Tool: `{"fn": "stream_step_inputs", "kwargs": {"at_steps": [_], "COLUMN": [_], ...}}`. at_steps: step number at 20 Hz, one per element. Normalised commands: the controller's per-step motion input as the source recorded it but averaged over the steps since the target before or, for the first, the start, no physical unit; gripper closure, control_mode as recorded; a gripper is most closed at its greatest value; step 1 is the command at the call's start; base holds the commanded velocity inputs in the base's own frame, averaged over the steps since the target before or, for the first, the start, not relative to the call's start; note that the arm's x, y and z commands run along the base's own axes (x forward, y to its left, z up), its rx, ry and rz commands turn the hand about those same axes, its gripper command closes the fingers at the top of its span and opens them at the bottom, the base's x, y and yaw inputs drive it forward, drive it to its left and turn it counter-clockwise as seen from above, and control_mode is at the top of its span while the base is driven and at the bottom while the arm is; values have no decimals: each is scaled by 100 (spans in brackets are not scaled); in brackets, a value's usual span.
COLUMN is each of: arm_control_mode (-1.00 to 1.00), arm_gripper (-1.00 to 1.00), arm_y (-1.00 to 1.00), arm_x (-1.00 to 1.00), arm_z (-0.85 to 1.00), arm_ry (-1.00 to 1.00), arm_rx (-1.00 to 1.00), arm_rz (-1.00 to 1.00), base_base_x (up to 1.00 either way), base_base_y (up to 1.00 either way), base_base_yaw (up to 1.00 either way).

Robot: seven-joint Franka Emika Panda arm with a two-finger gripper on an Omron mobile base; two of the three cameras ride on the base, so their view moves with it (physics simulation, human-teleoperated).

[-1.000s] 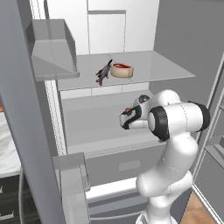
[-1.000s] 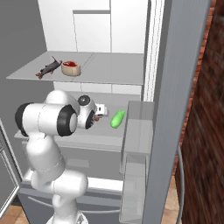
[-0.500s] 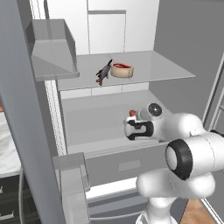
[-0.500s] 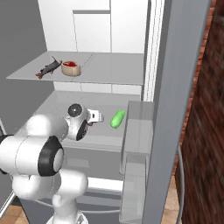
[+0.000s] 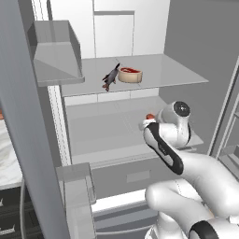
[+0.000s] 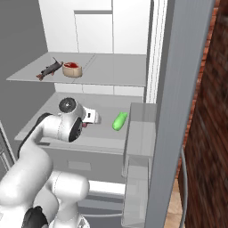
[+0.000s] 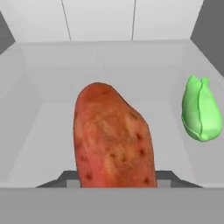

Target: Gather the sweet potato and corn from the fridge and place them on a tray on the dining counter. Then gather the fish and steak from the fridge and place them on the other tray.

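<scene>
Since a second ago the arm has swung lower and closer to the cameras, its big white links now crowding the foreground of both base views, while the hand has pulled back a little toward the front of the fridge's (image 5: 186, 42) lower shelf. The pincer (image 6: 86, 123) is narrowed around the sweet potato (image 7: 113, 138): in the hand view the reddish-orange lump stands right at the finger line, seemingly between the tips, and in the left base view a red sliver of it peeks out past the wrist. It looks held and lifted slightly clear of the shelf, though contact with the shelf cannot be ruled out.

Just beside it, toward the door side of the same shelf, the corn (image 6: 119, 121) lies in its green husk, untouched. On the shelf above, the dark fish (image 5: 110, 77) and the steak (image 5: 130, 74) sit close together, also untouched.

As a judgement, the task is at its very start: the first of four items is just being taken out. Carrying the sweet potato to a tray, then fetching the corn, fish and steak, all remains.
</scene>
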Motion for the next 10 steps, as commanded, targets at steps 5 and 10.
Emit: {"fn": "stream_step_inputs", "kwargs": {"at_steps": [5, 10], "arm_control_mode": [-100, -100], "arm_gripper": [100, 100], "arm_y": [-5, -3], "arm_x": [-81, -91], "arm_z": [79, 55], "arm_ry": [31, 30], "arm_rx": [5, 6], "arm_rz": [-10, -5], "base_base_x": [0, 0], "base_base_y": [0, 0], "base_base_yaw": [0, 0]}}
